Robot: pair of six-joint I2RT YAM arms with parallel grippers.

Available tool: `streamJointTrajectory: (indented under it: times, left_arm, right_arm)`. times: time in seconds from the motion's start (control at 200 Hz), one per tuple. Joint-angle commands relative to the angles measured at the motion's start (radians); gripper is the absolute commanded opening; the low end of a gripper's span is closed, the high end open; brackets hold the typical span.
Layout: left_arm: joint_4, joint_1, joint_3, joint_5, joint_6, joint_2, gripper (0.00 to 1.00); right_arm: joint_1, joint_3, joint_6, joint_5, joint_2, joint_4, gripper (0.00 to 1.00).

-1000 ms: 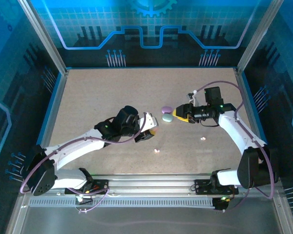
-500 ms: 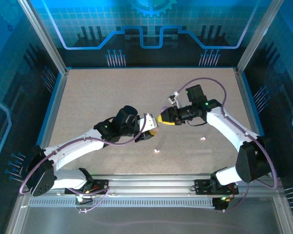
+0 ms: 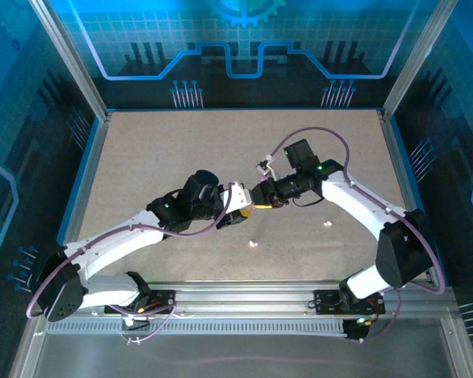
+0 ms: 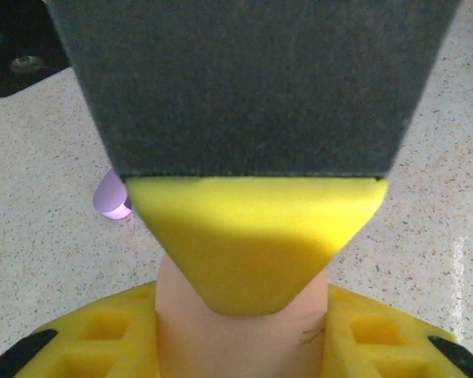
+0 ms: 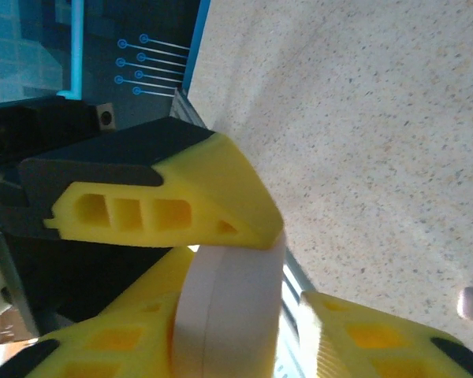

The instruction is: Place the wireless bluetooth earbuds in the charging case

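My left gripper (image 3: 243, 211) was clamped on the charging case (image 4: 240, 346), long axis pointing out past its fingertips. The right gripper (image 3: 258, 203) straddled it edge-on; I couldn't tell its grip.

The right end effector (image 3: 258, 205) swung left to the case (image 4: 244, 335) in the left end effector (image 3: 244, 209).

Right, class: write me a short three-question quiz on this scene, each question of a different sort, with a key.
1. True or false: the left gripper and right gripper are far apart.
2. How many earbuds lie loose on the table in the top view?
3. The left gripper holds: A) an earbud B) a peach case C) nothing.
Key: 1 false, they are close together mid-table. 2 two, the second further right. 3 B.
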Motion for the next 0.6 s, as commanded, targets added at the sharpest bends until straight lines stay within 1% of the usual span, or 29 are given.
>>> streamJointTrajectory:
  times: [0.0,0.04,0.13,0.17,0.195,0.26,0.36,0.51,0.595]
  left_arm:
    - [0.046,-0.002,-0.002,-0.005,-0.002,-0.032,0.34]
    - [0.053,-0.002,-0.004,-0.008,-0.004,-0.033,0.39]
    - [0.067,-0.002,-0.021,-0.01,-0.004,-0.041,0.52]
    - [0.068,-0.002,-0.031,-0.007,-0.004,-0.048,0.62]
    - [0.066,0.0,-0.037,-0.007,-0.003,-0.051,0.67]
    - [0.068,0.004,-0.061,-0.013,-0.002,-0.066,0.74]
    - [0.123,0.027,-0.126,-0.01,-0.027,-0.112,0.76]
    - [0.231,0.065,-0.201,0.008,-0.078,-0.182,0.76]
    - [0.276,0.068,-0.21,0.019,-0.104,-0.193,0.76]
  right_arm:
    - [0.013,0.031,-0.019,-0.011,0.015,-0.032,0.31]
    - [0.012,0.031,-0.016,-0.006,0.012,-0.03,0.24]
    - [0.002,0.023,-0.001,-0.01,-0.007,-0.006,0.17]
    - [-0.009,0.009,0.019,-0.023,-0.023,0.029,0.16]
    - [-0.018,-0.002,0.034,-0.038,-0.033,0.057,0.16]
    - [-0.05,-0.037,0.082,-0.076,-0.062,0.135,0.14]
    - [-0.101,-0.079,0.131,-0.134,-0.09,0.216,0.14]
    - [-0.148,-0.099,0.14,-0.201,-0.109,0.237,0.14]
    - [-0.16,-0.102,0.143,-0.204,-0.115,0.239,0.14]
